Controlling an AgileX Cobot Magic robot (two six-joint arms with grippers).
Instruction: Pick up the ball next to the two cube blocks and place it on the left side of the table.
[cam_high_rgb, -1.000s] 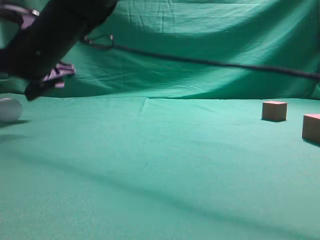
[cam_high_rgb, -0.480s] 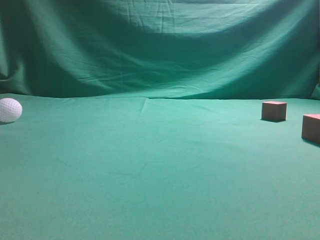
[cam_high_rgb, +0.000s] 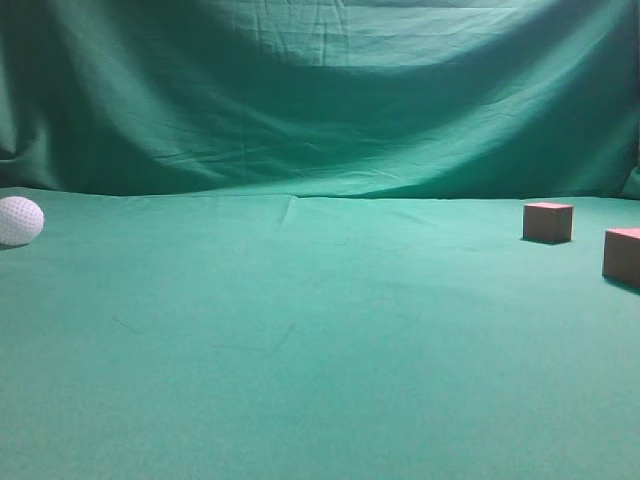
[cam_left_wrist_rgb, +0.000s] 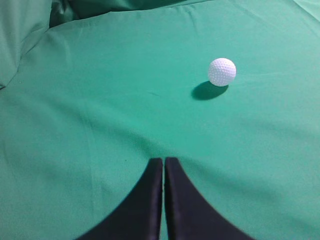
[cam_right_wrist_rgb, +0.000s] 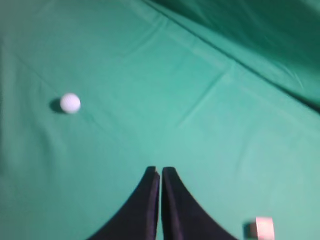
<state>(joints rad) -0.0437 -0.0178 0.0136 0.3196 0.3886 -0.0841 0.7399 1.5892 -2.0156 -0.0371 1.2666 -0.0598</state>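
Note:
The white dimpled ball (cam_high_rgb: 19, 221) rests on the green table (cam_high_rgb: 320, 350) at the far left edge of the exterior view. It also shows in the left wrist view (cam_left_wrist_rgb: 221, 71) and in the right wrist view (cam_right_wrist_rgb: 70, 103). The two reddish-brown cube blocks (cam_high_rgb: 548, 222) (cam_high_rgb: 622, 257) sit at the far right; one shows in the right wrist view (cam_right_wrist_rgb: 263, 228). My left gripper (cam_left_wrist_rgb: 163, 161) is shut and empty, well short of the ball. My right gripper (cam_right_wrist_rgb: 160, 171) is shut and empty above the cloth. Neither gripper shows in the exterior view.
A green cloth backdrop (cam_high_rgb: 320, 100) hangs behind the table. Folds of the cloth rise at the upper left of the left wrist view (cam_left_wrist_rgb: 25, 30).
One second ago a dark arm and its cable hung over the ball at the upper left of the exterior view. They have left that view. The ball and cubes have not moved.

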